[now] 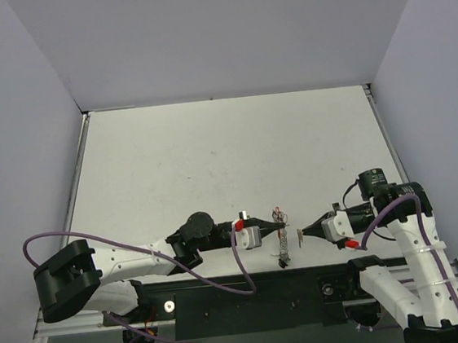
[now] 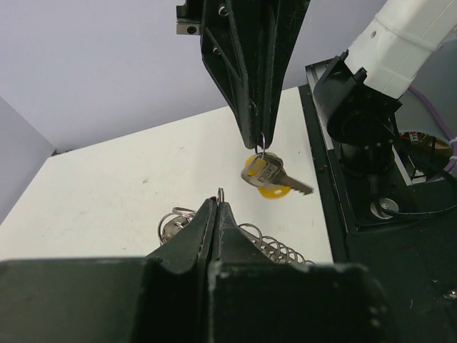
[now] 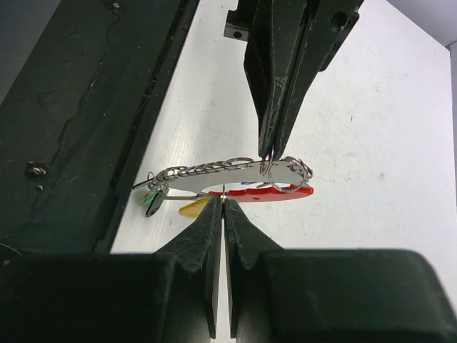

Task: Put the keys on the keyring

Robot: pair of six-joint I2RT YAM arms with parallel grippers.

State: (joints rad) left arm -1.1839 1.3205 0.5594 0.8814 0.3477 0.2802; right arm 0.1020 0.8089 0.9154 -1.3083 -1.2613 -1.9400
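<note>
My left gripper (image 1: 282, 226) (image 2: 217, 203) is shut on the keyring (image 1: 279, 215), pinching a thin silvery ring (image 2: 221, 193) above the table. The keyring's chain (image 1: 282, 252) (image 3: 200, 169) dangles below it, with a silvery plate (image 3: 214, 183) and a red piece (image 3: 285, 194). Green and black keys (image 3: 151, 201) hang at the chain's end. My right gripper (image 1: 303, 232) (image 3: 223, 202) is shut on the small ring of the yellow key (image 2: 270, 177) (image 3: 191, 209). It holds that key tip to tip with the left gripper, just right of the keyring.
The black base rail (image 1: 250, 296) runs along the near table edge, right under the keyring. Purple cables (image 1: 241, 267) loop from both arms. The right arm's black base (image 2: 364, 128) stands past the near table edge, well to the right of the yellow key. Grey walls enclose the table (image 1: 211, 157).
</note>
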